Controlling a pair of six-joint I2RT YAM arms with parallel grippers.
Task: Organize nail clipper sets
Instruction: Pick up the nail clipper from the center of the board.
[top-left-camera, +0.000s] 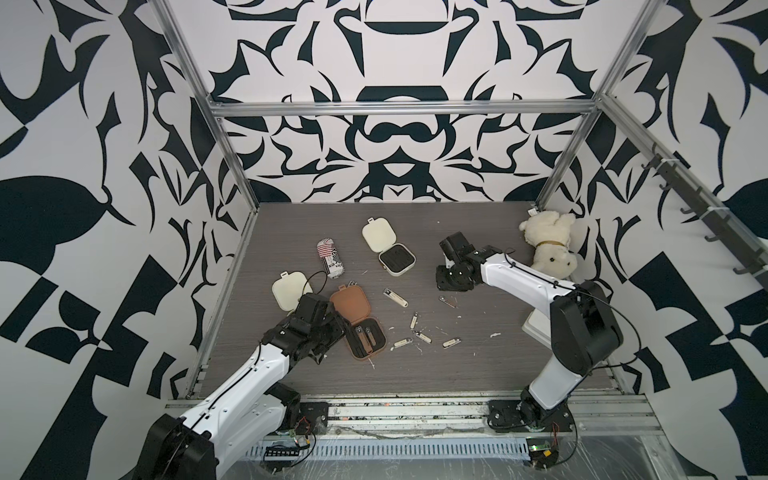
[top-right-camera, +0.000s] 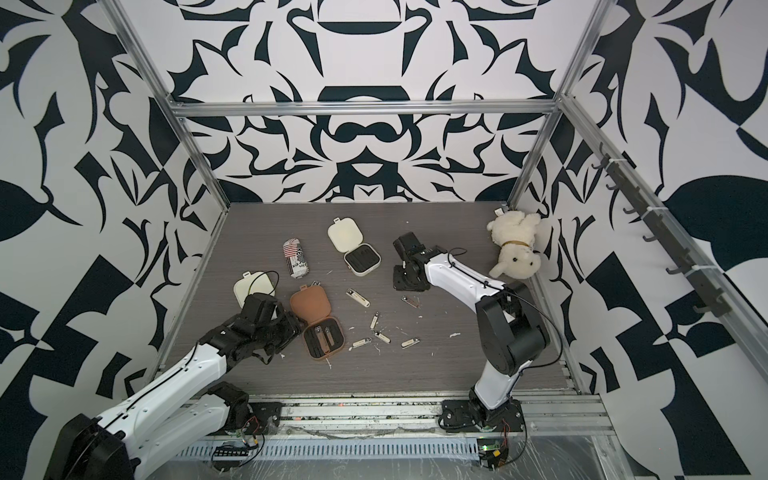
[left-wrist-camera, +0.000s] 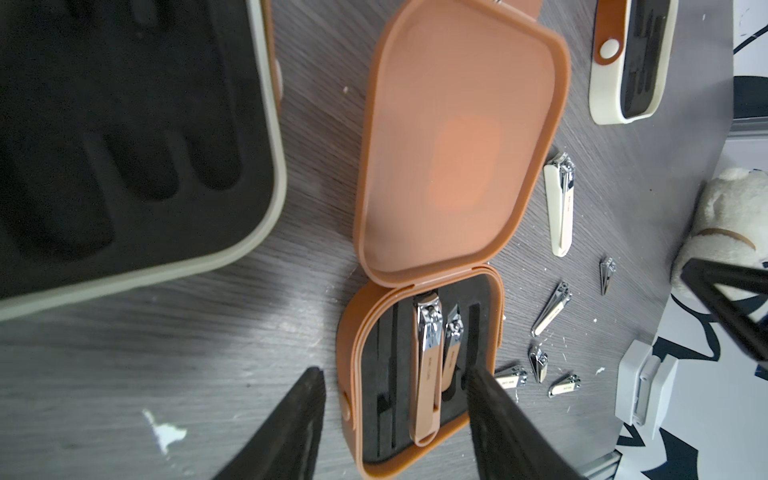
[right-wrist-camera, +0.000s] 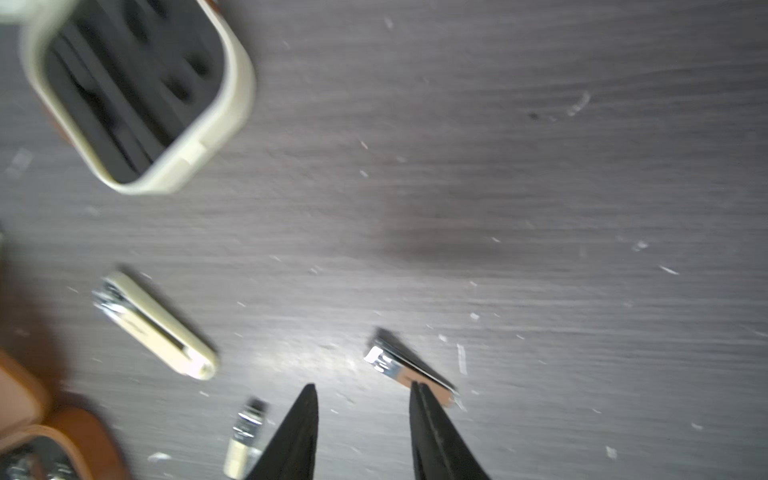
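The brown case (top-left-camera: 351, 305) lies open, with two brown clippers (left-wrist-camera: 428, 357) in its black insert. My left gripper (left-wrist-camera: 395, 370) hangs open over that base's near end, holding nothing; from above it shows as (top-left-camera: 338, 332). A cream case (top-left-camera: 378, 235) lies open at the back, its insert (top-left-camera: 397, 259) bare. Another cream lid (top-left-camera: 286, 291) lies at the left, its base (left-wrist-camera: 266, 208) beside my left wrist. My right gripper (right-wrist-camera: 362, 386) is open above the table, a small brown clipper (right-wrist-camera: 409, 368) just past one fingertip. A large cream clipper (top-left-camera: 395, 297) and several small ones (top-left-camera: 422, 336) lie loose.
A crushed red-and-white can (top-left-camera: 330, 257) lies left of the back case. A white plush dog (top-left-camera: 548, 245) sits in the far right corner. A white block (top-left-camera: 536, 328) rests by the right arm. Metal frame posts edge the table, and white flecks dot it.
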